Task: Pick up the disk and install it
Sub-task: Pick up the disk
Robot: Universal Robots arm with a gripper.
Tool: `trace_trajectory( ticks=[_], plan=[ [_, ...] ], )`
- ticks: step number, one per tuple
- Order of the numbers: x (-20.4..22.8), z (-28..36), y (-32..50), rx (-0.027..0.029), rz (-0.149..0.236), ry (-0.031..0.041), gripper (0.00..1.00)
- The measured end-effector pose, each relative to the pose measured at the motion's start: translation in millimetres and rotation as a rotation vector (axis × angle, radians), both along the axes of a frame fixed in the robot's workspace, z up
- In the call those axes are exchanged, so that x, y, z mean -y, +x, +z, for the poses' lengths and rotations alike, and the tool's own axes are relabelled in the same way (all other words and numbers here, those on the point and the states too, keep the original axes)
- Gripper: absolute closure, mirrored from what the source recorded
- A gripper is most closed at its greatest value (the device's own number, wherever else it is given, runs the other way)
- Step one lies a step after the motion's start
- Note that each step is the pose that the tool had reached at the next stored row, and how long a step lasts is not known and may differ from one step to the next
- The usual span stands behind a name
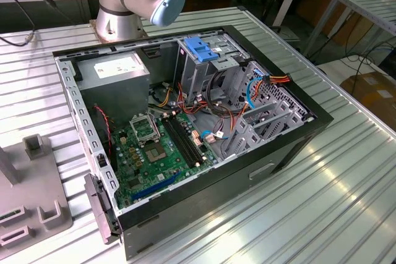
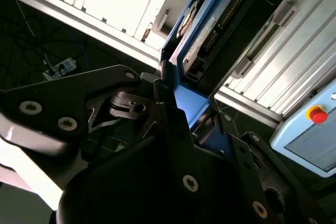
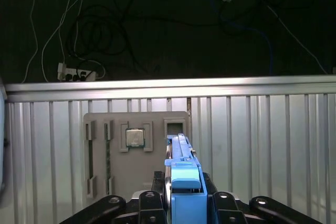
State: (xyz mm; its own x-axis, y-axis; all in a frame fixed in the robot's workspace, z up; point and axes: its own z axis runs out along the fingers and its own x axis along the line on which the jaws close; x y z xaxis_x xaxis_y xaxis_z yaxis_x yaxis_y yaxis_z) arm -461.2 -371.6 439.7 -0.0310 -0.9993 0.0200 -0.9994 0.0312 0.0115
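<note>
blue-railed disk [image 3: 184, 174] stands edge-on between the fingers of the pincer [image 3: 185, 200], which is clamped on it from both sides in the first wrist view. beyond it lies a grey tray [image 3: 136, 124] on the slatted table [image 3: 262, 145]. an open case [image 1: 185, 122] sits mid-frame in the exterior view.

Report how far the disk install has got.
Done: the disk is picked up, clamped between the jaws of the gripper. In hand: it is held off the table, with the grey fixture tray beyond it in the first wrist view. Left: the install; the disk is not yet in the computer case.
</note>
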Motion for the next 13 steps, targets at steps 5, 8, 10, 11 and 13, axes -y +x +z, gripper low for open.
trace_trajectory(
  ticks=[5, 8, 10, 11, 13],
  plan=[
    [0.0, 4.4, 0.0, 0.0001, 0.0, 0.0, 0.63],
    [0.0, 7.9, 0.0, 0.0001, 0.0, 0.0, 0.63],
    [0.0, 9.8, 0.0, 0.0, 0.0, 0.0, 0.63],
    [0.0, 10.7, 0.0, 0.0001, 0.0, 0.0, 0.63],
    [0.0, 12.8, 0.1, 0.0001, 0.0, -0.0002, 0.63]
  ],
)
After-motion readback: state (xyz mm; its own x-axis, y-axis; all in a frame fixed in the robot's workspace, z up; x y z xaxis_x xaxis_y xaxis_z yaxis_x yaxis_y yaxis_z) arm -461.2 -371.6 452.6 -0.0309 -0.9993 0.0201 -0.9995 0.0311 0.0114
